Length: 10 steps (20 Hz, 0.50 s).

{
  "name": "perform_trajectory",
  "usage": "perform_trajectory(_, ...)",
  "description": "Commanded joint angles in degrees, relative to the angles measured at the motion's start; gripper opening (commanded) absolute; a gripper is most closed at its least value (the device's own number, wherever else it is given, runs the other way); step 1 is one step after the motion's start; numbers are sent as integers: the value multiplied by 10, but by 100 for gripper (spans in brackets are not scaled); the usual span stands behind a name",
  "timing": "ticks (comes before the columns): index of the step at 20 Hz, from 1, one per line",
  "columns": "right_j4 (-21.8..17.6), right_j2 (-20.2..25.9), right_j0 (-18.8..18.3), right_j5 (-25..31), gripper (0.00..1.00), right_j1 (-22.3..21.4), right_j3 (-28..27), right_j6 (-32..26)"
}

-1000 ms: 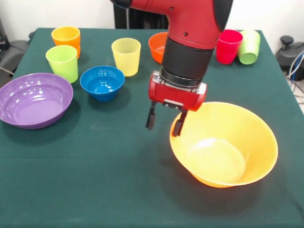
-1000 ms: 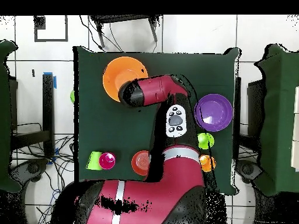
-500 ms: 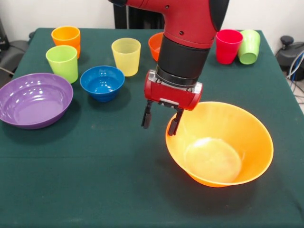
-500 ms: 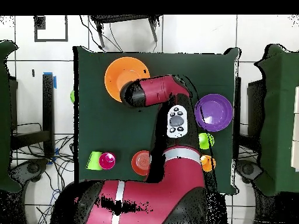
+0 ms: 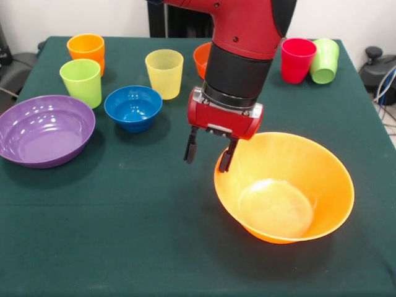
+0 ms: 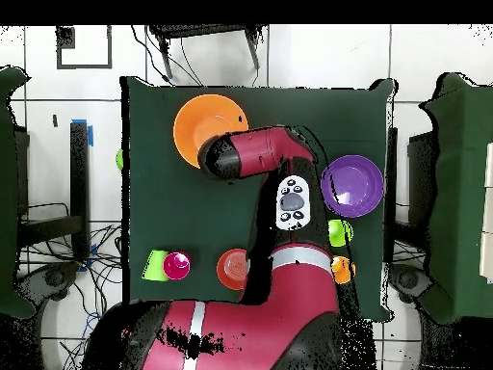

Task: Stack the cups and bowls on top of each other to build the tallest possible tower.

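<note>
So the big orange-yellow bowl [image 5: 284, 189] sits upright on the green counter [image 5: 124, 235], and everything else is spread out around it, nothing stacked. The hand [image 5: 208, 151] hangs right at that bowl's rim, on the side facing the blue bowl [image 5: 133, 107]. Its two dark fingers [image 5: 190, 147] are spread apart with nothing between them, one finger just at or over the rim, can't tell if it actually touches.

Past the blue bowl from the big one there's the purple bowl [image 5: 43, 129], the lime green cup [image 5: 81, 81] and the orange cup [image 5: 86, 51]. The yellow cup [image 5: 164, 73] is behind the blue bowl. The red-orange bowl [image 5: 203, 60] peeks out behind the arm. The red cup [image 5: 297, 59] and a green cup [image 5: 324, 60] lying against it are well behind the big bowl.
</note>
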Motion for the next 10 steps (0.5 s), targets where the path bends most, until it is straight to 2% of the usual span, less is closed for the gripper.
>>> perform_trajectory(1,50,70,-12,83,100,-60,86,-22)
perform_trajectory(5,81,71,9,136,100,-122,89,-24)
perform_trajectory(10,102,91,28,152,100,-147,74,-35)
